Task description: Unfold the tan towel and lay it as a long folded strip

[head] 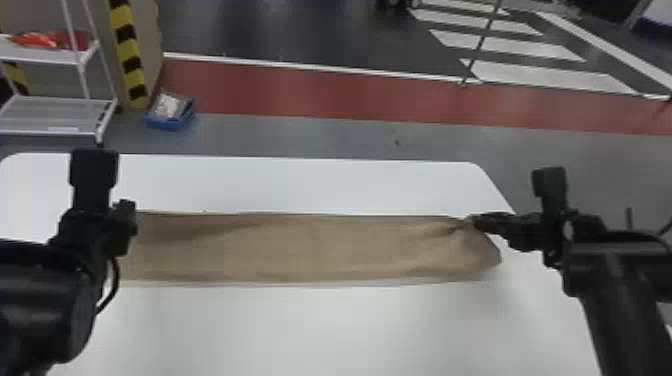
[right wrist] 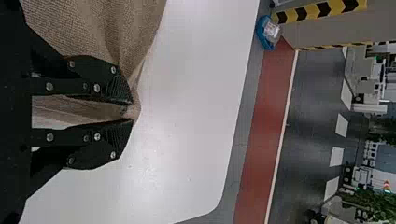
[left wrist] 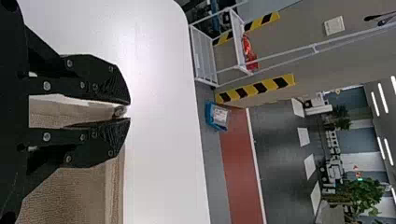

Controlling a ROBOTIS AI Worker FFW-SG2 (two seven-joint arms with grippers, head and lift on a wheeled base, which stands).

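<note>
The tan towel (head: 300, 247) stretches as a long flat strip across the white table. At its left end is my left gripper (head: 127, 220); at the far corner of its right end, my right gripper (head: 477, 222). In the left wrist view, my left gripper (left wrist: 122, 112) is closed on a small fold of the towel (left wrist: 70, 196), with cloth between its fingers. Creases in the towel (right wrist: 93, 28) converge on my right gripper (right wrist: 128, 111) in the right wrist view, where its fingertips pinch the bunched cloth. The towel's right end sticks out slightly past that grip.
The white table (head: 300, 330) extends in front of and behind the towel, with rounded far corners. Beyond it, a blue bin (head: 171, 111) sits on the floor beside a white shelf rack (head: 55, 115) and a striped post (head: 127, 50).
</note>
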